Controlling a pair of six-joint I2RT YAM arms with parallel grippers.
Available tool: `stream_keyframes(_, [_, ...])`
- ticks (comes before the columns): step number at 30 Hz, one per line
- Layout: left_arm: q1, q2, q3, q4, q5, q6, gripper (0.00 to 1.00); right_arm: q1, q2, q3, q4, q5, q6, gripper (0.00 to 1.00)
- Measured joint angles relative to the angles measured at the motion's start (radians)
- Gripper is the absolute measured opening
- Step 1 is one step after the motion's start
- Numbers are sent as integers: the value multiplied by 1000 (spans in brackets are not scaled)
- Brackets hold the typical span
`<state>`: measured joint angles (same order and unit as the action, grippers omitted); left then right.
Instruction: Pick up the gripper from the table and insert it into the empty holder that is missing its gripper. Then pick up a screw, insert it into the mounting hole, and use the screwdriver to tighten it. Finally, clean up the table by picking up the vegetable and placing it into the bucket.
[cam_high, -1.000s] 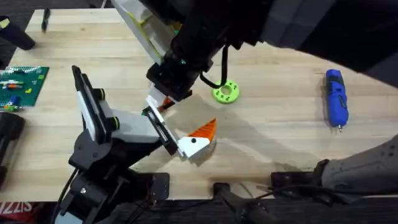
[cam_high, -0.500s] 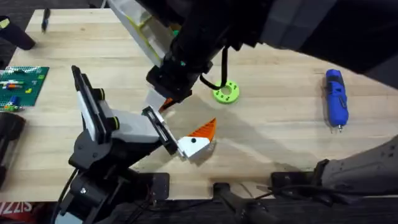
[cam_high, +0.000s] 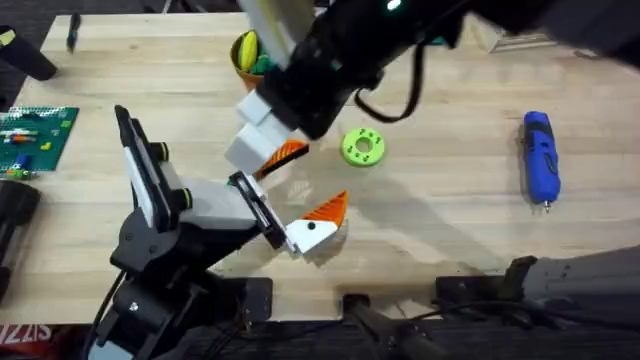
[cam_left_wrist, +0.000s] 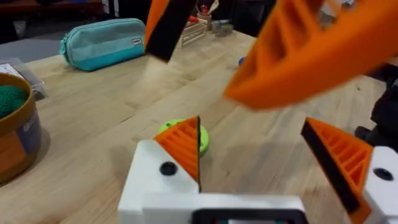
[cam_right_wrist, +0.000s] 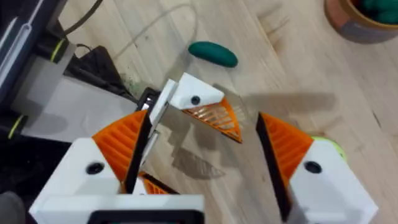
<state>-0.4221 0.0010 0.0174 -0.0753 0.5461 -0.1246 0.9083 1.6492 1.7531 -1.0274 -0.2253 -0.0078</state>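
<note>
Both claws spread; right wrist alone shows the vegetable (cam_right_wrist: 213, 53) beside the left claw

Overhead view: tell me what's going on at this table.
The right gripper hangs open over the left gripper. The left gripper is open and holds nothing. The screwdriver lies untouched, and the vegetable is on the table, not in the bucket.

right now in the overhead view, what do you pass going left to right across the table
green circuit board → white-and-black robot hand → orange gripper finger → lime-green disc → blue screwdriver
</note>
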Motion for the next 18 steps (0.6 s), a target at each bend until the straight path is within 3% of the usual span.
stream_keyframes(18, [0, 0, 0, 0, 0, 0, 990, -201, -130, 0, -247, 0, -101, 994])
